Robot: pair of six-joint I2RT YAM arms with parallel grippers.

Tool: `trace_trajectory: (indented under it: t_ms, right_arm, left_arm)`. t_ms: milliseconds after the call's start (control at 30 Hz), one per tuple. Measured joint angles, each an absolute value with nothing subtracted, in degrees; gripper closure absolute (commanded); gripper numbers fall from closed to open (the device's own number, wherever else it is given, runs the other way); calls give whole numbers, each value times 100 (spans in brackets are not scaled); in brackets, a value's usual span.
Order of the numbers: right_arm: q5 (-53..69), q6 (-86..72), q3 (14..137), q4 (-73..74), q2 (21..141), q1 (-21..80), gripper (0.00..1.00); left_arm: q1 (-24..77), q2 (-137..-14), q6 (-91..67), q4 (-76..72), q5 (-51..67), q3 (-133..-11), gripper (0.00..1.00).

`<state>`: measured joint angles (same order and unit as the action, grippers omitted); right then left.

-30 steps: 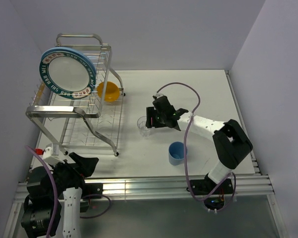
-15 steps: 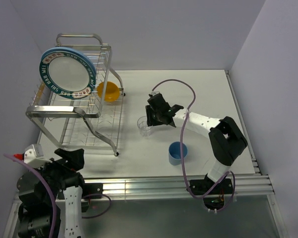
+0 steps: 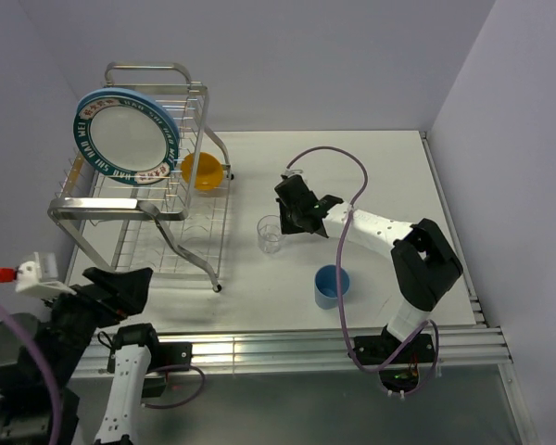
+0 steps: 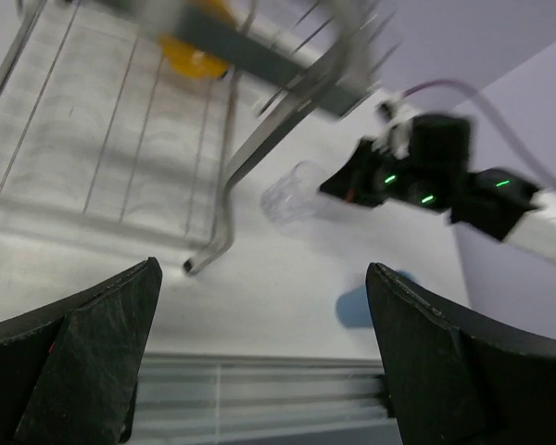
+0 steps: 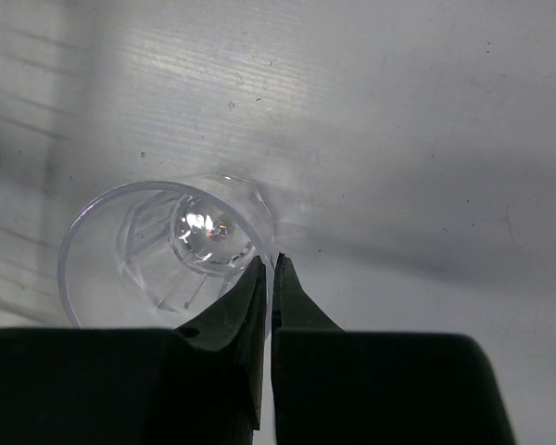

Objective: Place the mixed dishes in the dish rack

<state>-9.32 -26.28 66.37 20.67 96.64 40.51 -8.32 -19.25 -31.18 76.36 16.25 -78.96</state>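
The small clear glass (image 3: 270, 234) (image 5: 167, 250) stands upright on the white table right of the dish rack (image 3: 102, 211). My right gripper (image 3: 284, 226) (image 5: 271, 269) is shut on its rim, one finger inside the glass and one outside. The white plate with the teal lettered rim (image 3: 125, 137) stands on edge in the rack's upper tier. An orange-yellow bowl (image 3: 204, 171) (image 4: 190, 56) sits by the rack's far right side. The small blue cup (image 3: 331, 286) stands near the front. My left gripper (image 3: 120, 289) (image 4: 261, 267) hangs open and holds nothing at the near left.
The rack's bent leg (image 4: 224, 213) ends near the table's front edge. A purple cable (image 3: 338, 167) loops over the right arm. Pale lavender walls close in the table on the left, back and right. An aluminium rail (image 3: 278, 345) runs along the front.
My right gripper has closed onto the glass rim. The left arm has swung up and to the left, away from the rack's front corner.
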Motion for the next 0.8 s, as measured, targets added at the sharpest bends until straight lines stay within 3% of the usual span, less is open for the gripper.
trace_trajectory:
  t_ms: [200, 567, 800]
  right_arm:
    - [-1033, -2683, 6628, 2060, 9657, 4051, 100]
    - [-1111, -2615, 6514, 2032, 9544, 4042, 100]
    - [-1116, -2591, 6370, 2047, 9406, 3988, 100]
  left_arm:
    - [-679, -2906, -3607, 7137, 1575, -9889, 1]
    - [-1527, -3321, -4401, 5865, 1925, -8853, 1]
    - [-1553, -3929, -4370, 5841, 2056, -9979, 1]
